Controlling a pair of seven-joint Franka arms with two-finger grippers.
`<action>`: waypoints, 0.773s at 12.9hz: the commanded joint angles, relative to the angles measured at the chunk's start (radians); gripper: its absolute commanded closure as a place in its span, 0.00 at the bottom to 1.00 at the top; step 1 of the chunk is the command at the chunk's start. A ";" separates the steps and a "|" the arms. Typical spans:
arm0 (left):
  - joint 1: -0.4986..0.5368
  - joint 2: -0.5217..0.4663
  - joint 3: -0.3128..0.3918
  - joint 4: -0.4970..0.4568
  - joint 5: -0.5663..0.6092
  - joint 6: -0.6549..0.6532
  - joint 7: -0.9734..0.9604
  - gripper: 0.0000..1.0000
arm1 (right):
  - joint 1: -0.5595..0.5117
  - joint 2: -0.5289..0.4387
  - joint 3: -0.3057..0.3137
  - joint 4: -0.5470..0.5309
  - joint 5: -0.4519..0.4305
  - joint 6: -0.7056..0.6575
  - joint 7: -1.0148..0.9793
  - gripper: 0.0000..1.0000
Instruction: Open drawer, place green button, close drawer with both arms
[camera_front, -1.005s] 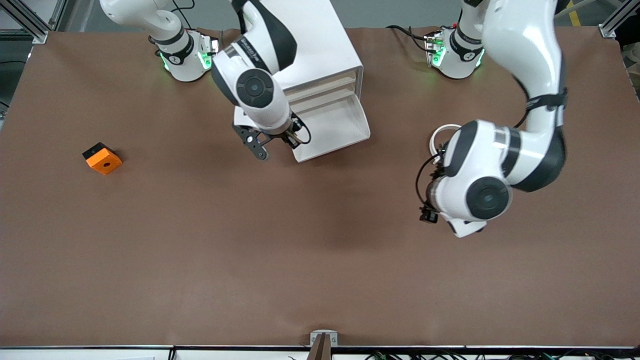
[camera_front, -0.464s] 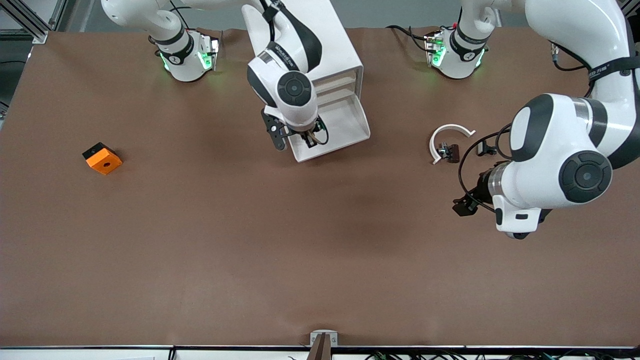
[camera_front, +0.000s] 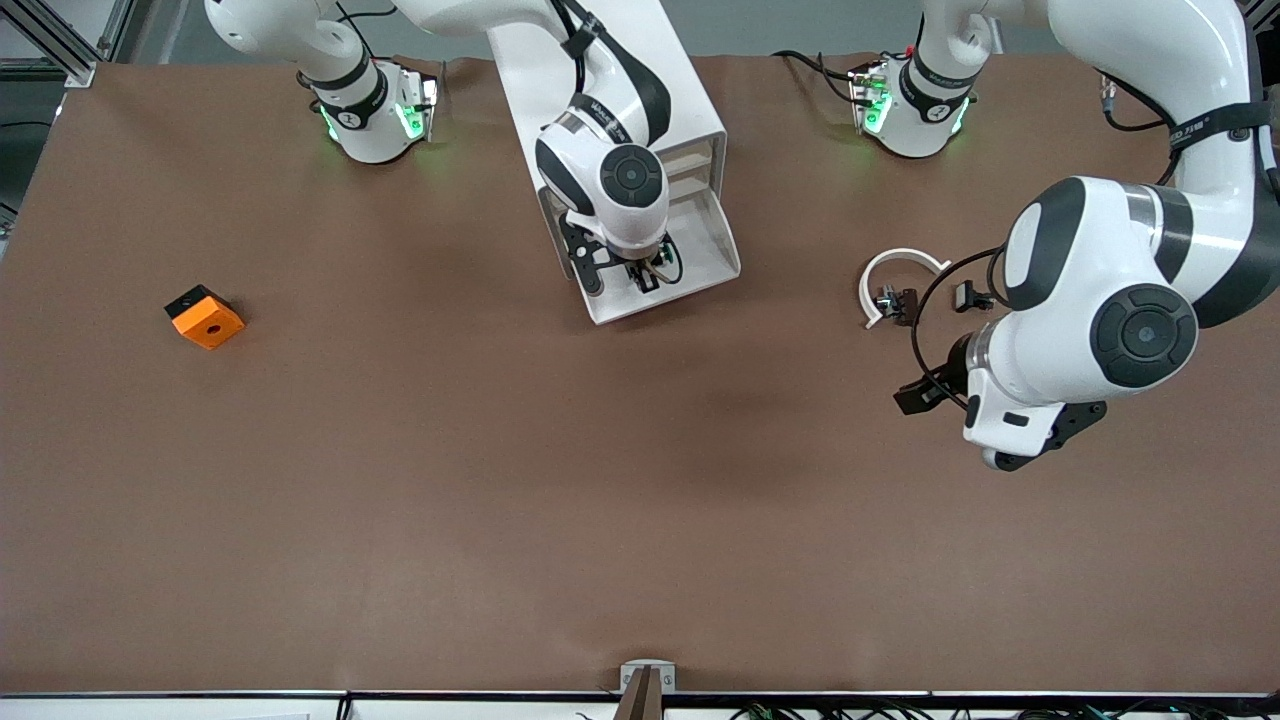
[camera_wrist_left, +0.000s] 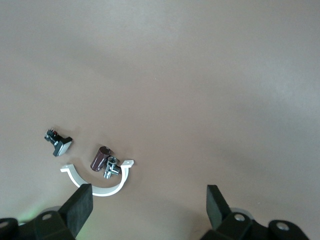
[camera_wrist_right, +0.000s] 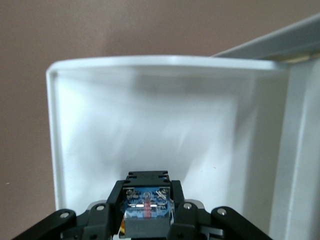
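The lowest drawer (camera_front: 712, 262) of the white cabinet (camera_front: 690, 110) stands pulled open. Its white tray fills the right wrist view (camera_wrist_right: 52, 130) and holds nothing that I can see. My right gripper (camera_front: 625, 277) hangs over the tray near its front wall. It is shut on the button (camera_wrist_right: 147, 202), whose black body and grey-blue base show between the fingers; the green cap is hidden. My left gripper (camera_front: 985, 415) hangs over bare table at the left arm's end, fingers wide open (camera_wrist_left: 149, 207) and empty.
A white C-shaped ring (camera_front: 898, 262) lies by the left gripper, also in the left wrist view (camera_wrist_left: 95, 187), with a brown cylinder part (camera_wrist_left: 100, 157) and a black clip (camera_wrist_left: 59, 142) beside it. An orange block (camera_front: 205, 317) lies at the right arm's end.
My right gripper has moved with the button from beside the drawer's front corner to over its tray. My left arm has swung toward its own end, uncovering the ring and small parts.
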 joint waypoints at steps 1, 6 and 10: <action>0.000 -0.112 -0.019 -0.192 0.024 0.098 0.087 0.00 | 0.016 0.020 -0.011 0.033 0.013 -0.005 0.015 0.76; -0.002 -0.202 -0.020 -0.420 0.024 0.249 0.236 0.00 | 0.015 -0.017 -0.011 0.038 0.012 -0.023 0.016 0.00; -0.009 -0.221 -0.080 -0.552 0.024 0.396 0.239 0.00 | -0.045 -0.095 -0.019 0.174 0.012 -0.291 -0.001 0.00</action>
